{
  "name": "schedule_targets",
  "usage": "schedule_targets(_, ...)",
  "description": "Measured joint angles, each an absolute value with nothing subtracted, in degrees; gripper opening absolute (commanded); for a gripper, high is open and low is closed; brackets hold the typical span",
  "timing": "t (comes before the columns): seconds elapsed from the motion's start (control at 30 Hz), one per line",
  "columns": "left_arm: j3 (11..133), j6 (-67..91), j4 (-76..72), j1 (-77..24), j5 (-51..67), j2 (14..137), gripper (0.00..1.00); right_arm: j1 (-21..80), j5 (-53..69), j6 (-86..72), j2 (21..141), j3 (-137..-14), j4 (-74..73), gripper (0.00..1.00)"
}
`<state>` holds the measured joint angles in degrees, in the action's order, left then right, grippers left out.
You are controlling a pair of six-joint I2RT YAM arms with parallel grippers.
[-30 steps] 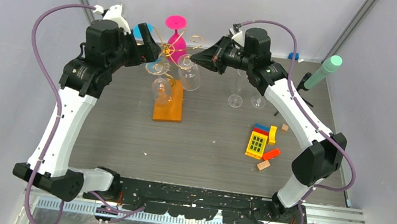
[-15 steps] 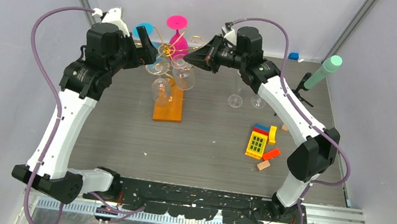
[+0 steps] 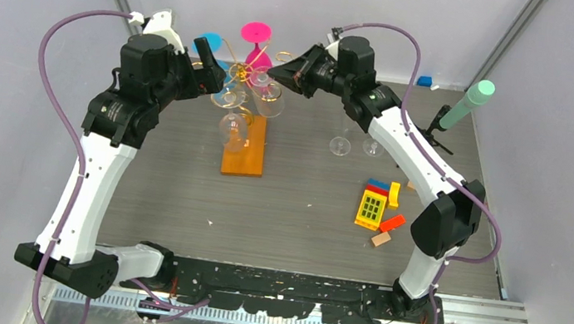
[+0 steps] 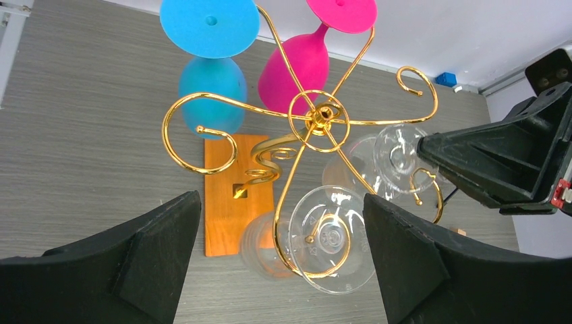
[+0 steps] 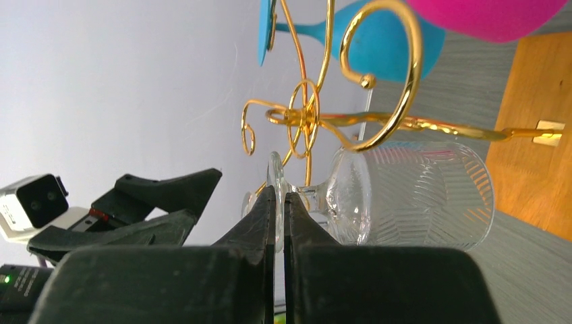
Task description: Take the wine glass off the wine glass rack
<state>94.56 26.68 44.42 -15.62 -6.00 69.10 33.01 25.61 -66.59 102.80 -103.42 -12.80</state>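
Where the left end effector hangs: upper left of the top view, above the rack. Its jaws are spread wide with nothing in them. On its own camera the fingers fill the two lower corners.
Wine glass rack: gold scrolls at upper centre of the top view, standing on an orange base on the table. I judge it light and top-heavy, so I'd keep every push gentle.
Coloured glasses: the blue glass and pink glass hang foot-up along the top of the left wrist view. I leave them alone.
Nearer clear glass: it hangs in a scroll at lower centre of that view, just beside my target. A swing could knock the two together.
Clear wine glass: the one I'm working, still on the rack, stem in a scroll, foot right of the hub.
Right end effector: fingers pressed together, pinching the clear glass's foot. The tips are at the rim of that foot.
Step in hand, my judgement: with the foot pinched I can draw the glass along the scroll. I'd either ease the foot slowly toward the scroll's open end, or open up, back off and take the stem. The left jaws should go around the bowl first to catch it.
Standing glasses: two upright on the table, right of the rack. I'd keep the exit path clear of them.
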Motion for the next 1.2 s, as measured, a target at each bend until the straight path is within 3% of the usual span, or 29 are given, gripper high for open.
schedule_targets(0.6,94.6,27.0,43.5,-15.6,-2.6,69.1,0.94,32.7,14.5,-68.1,101.2,-101.3,-11.8,0.00)
schedule_targets(1.2,94.6,29.1,40.2,-15.6,4.4,67.4,1.00,28.6,14.4,-73.8,85.2,-84.8,-6.1,0.00)
